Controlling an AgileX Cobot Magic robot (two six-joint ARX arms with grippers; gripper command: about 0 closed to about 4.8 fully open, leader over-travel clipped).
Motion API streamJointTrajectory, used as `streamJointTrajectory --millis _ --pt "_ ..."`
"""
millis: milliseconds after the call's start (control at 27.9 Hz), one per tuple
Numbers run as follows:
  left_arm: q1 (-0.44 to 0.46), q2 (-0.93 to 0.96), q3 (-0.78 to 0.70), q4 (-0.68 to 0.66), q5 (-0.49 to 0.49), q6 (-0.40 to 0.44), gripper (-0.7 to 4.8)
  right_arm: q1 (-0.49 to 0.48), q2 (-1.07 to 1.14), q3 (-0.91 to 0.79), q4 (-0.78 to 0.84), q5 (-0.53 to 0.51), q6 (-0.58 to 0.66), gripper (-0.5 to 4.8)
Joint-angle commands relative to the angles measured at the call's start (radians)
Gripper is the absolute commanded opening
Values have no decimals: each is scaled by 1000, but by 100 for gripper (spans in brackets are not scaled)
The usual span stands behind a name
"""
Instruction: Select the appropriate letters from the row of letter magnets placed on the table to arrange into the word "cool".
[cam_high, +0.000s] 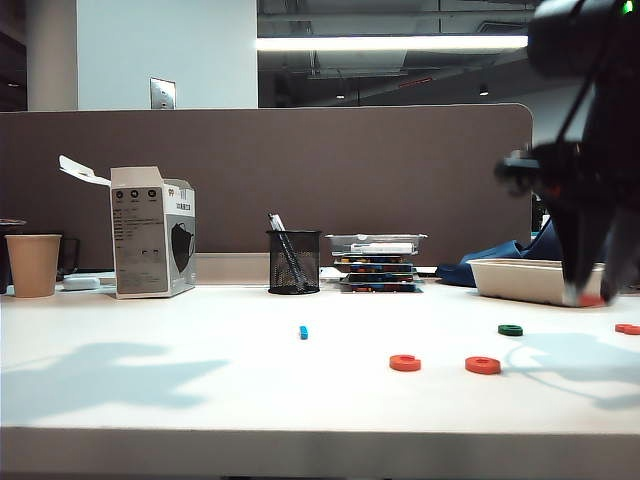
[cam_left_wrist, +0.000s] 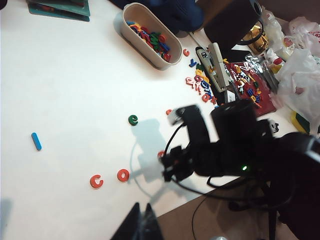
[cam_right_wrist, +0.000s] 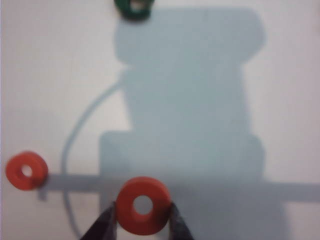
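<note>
Carrying an orange ring (cam_right_wrist: 143, 206) clamped between its fingers, the right hand (cam_right_wrist: 143, 220) hangs above the tabletop (cam_high: 200, 390). Next it should set this O beside the orange O (cam_high: 483, 365) and C (cam_high: 405, 362) lying near the front edge. Farther back lie the light-blue bar (cam_high: 303, 332) and green ring (cam_high: 510, 329). Beyond, the pen cup (cam_high: 294, 261) and tray (cam_high: 530, 280) stand clear. Whether the left hand (cam_left_wrist: 142, 225) is released I cannot tell.

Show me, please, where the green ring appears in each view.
Exterior view: green ring right of centre, behind the loose orange ring.
Left wrist view: between tray and loose orange ring, beyond the left gripper.
Right wrist view: beyond the right gripper, which holds another orange ring.
Landmark: loose orange ring.
</note>
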Motion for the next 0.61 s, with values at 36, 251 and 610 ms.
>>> streamJointTrajectory --millis 36,251,610 --pt "0 -3 4 13 0 2 -3 16 -4 -56 77 -6 26 104" --pt "0 -3 4 13 0 2 -3 20 -2 -73 104 -6 86 104" --pt "0 -3 3 13 0 2 -3 20 -2 -74 157 -106 106 104"
